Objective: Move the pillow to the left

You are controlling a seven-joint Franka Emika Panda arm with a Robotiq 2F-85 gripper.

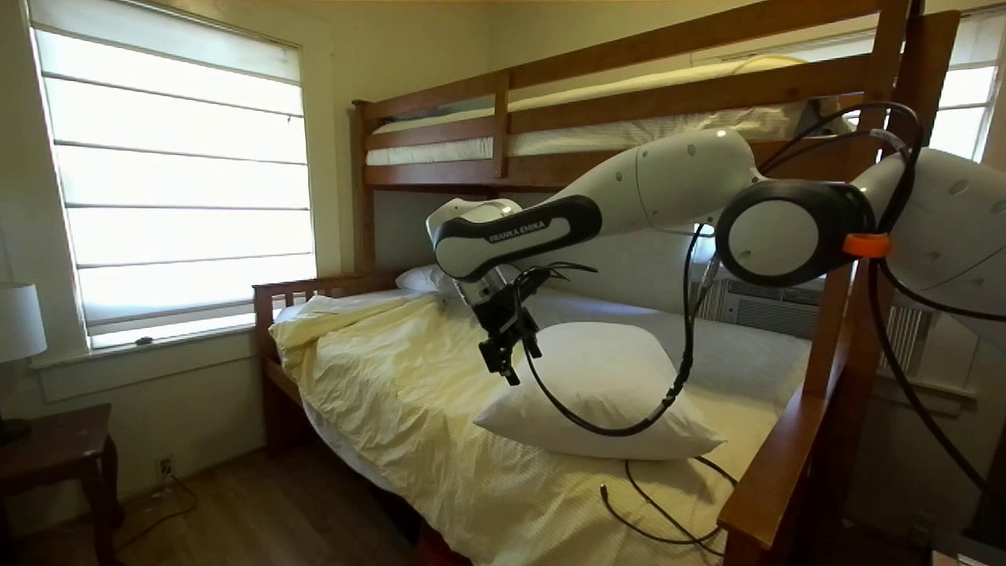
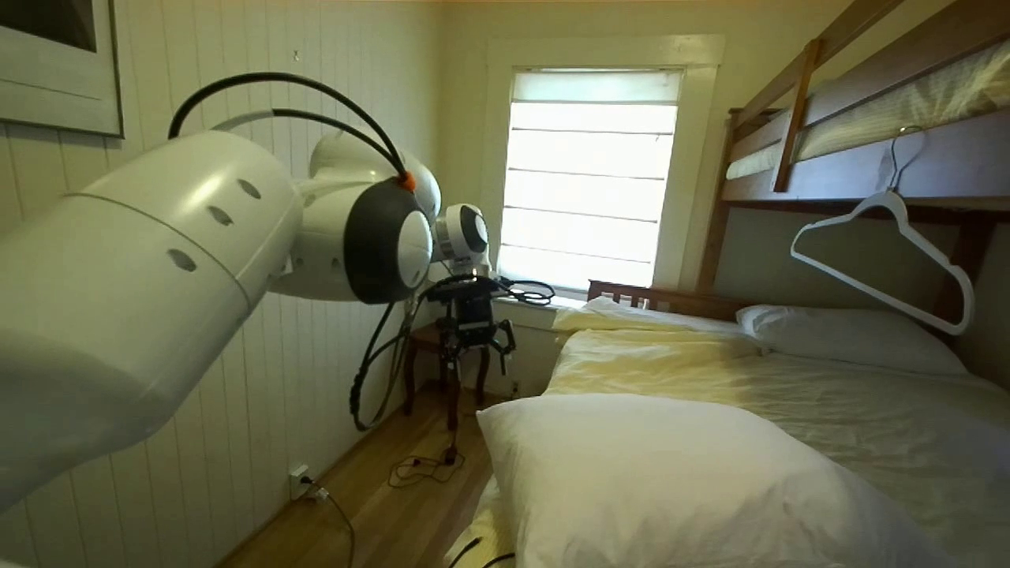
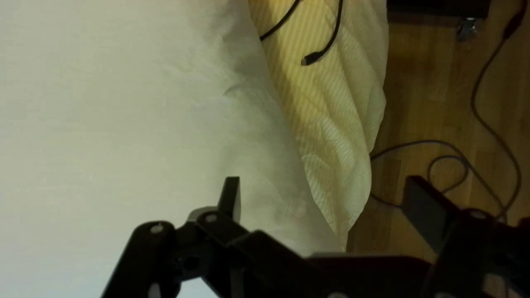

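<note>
White pillow is just lying there, gripper spread wide with nothing clamped, so imo grab and leftward move are still to do.

The blind-covered window glares blown-out white, while the wrist view looks dim.
</note>
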